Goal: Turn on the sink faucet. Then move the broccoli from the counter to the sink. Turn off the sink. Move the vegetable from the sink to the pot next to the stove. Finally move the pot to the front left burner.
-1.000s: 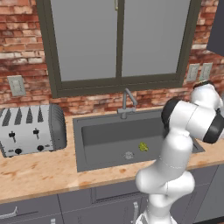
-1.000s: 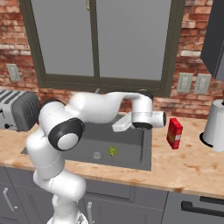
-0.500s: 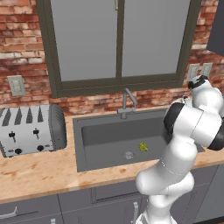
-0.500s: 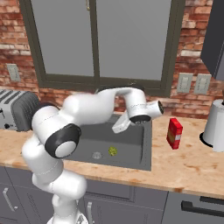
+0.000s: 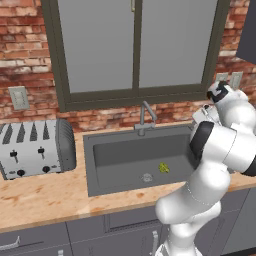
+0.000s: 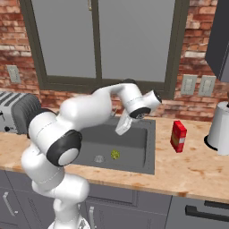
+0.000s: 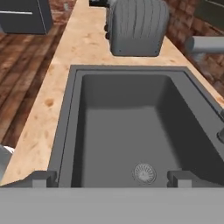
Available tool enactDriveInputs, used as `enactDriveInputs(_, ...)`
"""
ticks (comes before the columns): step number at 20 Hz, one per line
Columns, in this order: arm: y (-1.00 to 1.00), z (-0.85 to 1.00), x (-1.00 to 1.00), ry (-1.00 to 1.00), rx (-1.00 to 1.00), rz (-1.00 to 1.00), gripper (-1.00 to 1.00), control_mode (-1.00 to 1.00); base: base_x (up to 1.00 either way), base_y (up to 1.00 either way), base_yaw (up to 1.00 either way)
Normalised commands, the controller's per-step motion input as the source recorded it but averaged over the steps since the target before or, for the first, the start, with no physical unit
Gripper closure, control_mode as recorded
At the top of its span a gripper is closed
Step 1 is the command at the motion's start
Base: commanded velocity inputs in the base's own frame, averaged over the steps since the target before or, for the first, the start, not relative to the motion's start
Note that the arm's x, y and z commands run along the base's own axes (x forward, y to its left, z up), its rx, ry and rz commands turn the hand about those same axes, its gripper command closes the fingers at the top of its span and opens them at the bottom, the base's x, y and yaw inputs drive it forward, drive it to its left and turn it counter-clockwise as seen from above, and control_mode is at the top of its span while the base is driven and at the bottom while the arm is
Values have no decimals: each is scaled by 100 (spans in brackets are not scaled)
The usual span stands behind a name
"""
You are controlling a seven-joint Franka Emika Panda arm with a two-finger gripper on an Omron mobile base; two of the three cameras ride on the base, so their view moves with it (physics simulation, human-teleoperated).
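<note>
Broccoli (image 6: 115, 154) already lies in the sink (image 6: 150, 147) beside the drain (image 6: 99, 159); my claw (image 6: 122, 125) hangs wide and empty above the basin's right end, so faucet (image 5: 146, 116) shutoff, pot and burner remain, I judge.

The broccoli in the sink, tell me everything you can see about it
The small green broccoli floret with a yellow-green tinge lies on the floor of the dark grey rectangular sink basin, just beside the round metal drain, toward the robot's right of it. It looks tiny against the basin, and its stem is too small to make out. Nothing holds it: the open two-finger gripper hangs above the basin, apart from it.
</note>
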Motion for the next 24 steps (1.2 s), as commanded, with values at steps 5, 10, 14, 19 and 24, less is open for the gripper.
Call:
enactDriveInputs(5,0,3,0,-1,-14,19,-100,-100,0,0,0)
enactDriveInputs(10,0,0,0,-3,-15,21,-100,-100,0,0,0)
enactDriveInputs(14,0,-3,0,-4,-17,26,-100,-100,0,0,0)
enactDriveInputs(19,1,-4,-6,-12,-14,24,-100,-100,0,0,0)
enactDriveInputs(24,0,0,-15,-19,-9,25,-100,-100,0,0,0)
